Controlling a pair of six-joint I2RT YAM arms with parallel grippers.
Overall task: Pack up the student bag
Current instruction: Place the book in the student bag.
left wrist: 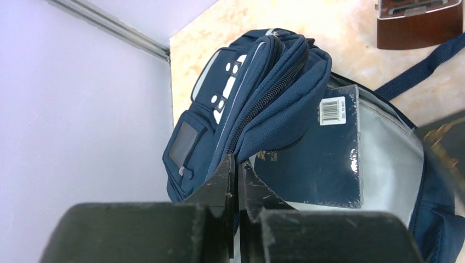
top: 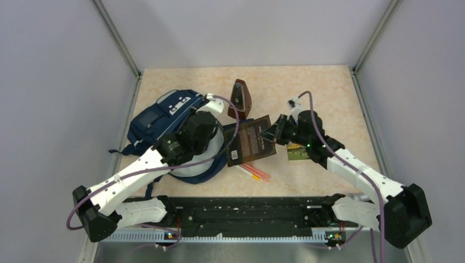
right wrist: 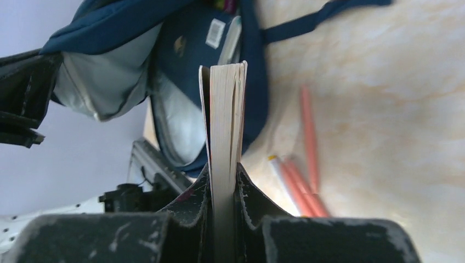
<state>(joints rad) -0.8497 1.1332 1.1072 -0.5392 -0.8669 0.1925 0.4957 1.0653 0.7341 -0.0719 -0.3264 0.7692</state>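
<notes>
On the beige marbled worktop (top: 329, 93), close to its left wall and under the left arm's wrist: the student bag (top: 159, 118), a large navy blue fabric backpack with thin light-grey stripes, main compartment unzipped, pale grey lining exposed. Inside the bag's open mouth, flat against the lining: a dark blue shrink-wrapped book (left wrist: 323, 159) with a white barcode sticker. Left tool (left wrist: 237, 164) clenched at the bag's bunched-up front section, black fingertips (left wrist: 222, 183) tight together, the flap's edge running down between them, fabric apparently pinched there and kept up off the blue book. Right tool (right wrist: 224, 178) just right of the bag's opening, grasping a dark brown paperback book (right wrist: 225, 115) by one edge, pale page block upright between the fingers in the right wrist view. From above, the same book's cover tilted, its left edge at the bag's rim. Just right of the bag's near edge, on the bare worktop: a few orange-pink pencils (top: 255, 171) side by side, touched by neither tool. Beyond the bag, near its far right corner: a reddish-brown wooden pyramid-shaped case (top: 240, 98), apart from both tools. Further right of the bag, partly under the right arm: a small yellow-green card (top: 299, 154), details too small to make out. Trailing from the bag toward the wooden case: one navy strap (left wrist: 422, 66).
</notes>
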